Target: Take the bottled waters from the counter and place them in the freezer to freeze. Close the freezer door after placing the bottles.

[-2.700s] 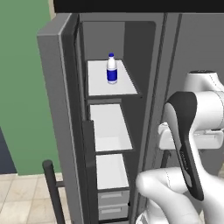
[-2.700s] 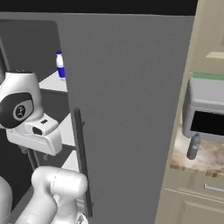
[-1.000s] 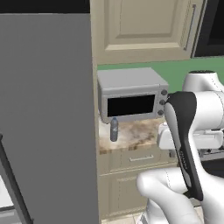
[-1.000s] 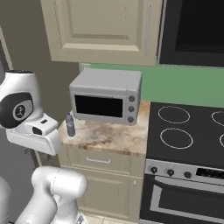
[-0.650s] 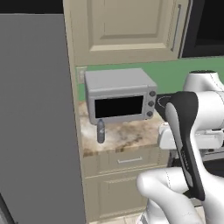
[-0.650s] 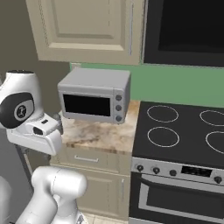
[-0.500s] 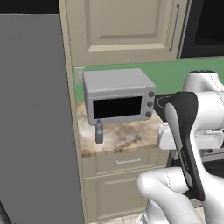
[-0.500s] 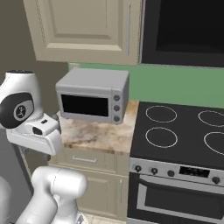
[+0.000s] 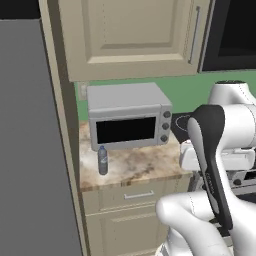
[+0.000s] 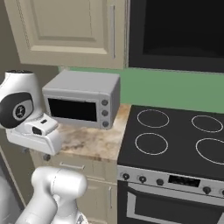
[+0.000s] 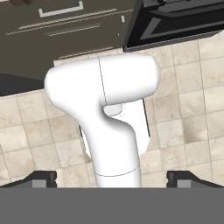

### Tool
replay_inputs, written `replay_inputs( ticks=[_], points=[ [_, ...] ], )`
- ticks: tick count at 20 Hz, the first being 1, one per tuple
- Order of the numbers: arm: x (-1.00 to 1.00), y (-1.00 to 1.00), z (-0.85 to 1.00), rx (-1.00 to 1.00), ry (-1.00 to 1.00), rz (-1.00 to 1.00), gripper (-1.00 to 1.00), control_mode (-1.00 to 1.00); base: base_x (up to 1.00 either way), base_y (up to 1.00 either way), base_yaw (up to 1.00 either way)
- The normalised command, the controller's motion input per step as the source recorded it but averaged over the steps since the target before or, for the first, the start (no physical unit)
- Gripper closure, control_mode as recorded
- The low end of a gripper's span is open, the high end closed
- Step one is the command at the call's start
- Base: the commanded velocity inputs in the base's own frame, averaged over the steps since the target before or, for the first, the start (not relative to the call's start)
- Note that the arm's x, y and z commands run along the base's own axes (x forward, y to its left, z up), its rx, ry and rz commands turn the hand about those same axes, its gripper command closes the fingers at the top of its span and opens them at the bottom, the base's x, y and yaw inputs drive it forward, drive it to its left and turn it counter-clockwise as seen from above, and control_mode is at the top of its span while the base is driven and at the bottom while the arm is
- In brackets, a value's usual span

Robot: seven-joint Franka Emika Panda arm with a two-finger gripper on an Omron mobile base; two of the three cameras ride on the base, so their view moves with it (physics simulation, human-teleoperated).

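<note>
Spread wide and holding nothing, my hand points straight down in the hand view: the two dark fingertips stand far apart at the bottom edge, with beige floor tiles beneath them. Dark cabinet fronts and the oven's lower edge run along the top of that view, too foreshortened for me to read more.

From the left base view, the grey translucent bottle stands upright on the marbled worktop, near its front left corner, just in front of the left end of the grey toaster oven. Its cap is too small for me to judge the colour. A tall plain grey door takes up the left side, cut off by the frame, so I cannot tell which fridge door it is. My own white arm hides the right end of the worktop and most of the stovetop.

From the right base view, my arm's wrist and hand cover the worktop's front left, exactly where the bottle stands in the other view. Here I get the black stovetop with its ring burners, the oven's knob row below, and the toaster oven against the green wall.
</note>
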Motion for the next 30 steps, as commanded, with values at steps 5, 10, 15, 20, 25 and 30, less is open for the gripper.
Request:
replay_inputs(
  ticks=[5, 10, 15, 20, 25, 30],
  points=[
    [0.00, 0.00, 0.00, 0.00, 0.00, 0.00, -1.00, 1.00, 0.31, -0.40, 0.05],
    [0.00, 0.00, 0.00, 0.00, 0.00, 0.00, -1.00, 1.00, 0.23, -0.37, 0.04],
    [0.00, 0.00, 0.00, 0.00, 0.00, 0.00, -1.00, 1.00, 0.36, -0.23, 0.05],
    [0.00, 0.00, 0.00, 0.00, 0.00, 0.00, -1.00, 1.00, 0.50, -0.12, 0.05],
    [0.00, 0.00, 0.00, 0.00, 0.00, 0.00, -1.00, 1.00, 0.32, 0.00, 0.03],
    [0.00, 0.00, 0.00, 0.00, 0.00, 0.00, -1.00, 1.00, 0.12, 0.00, 0.04]
  ],
)
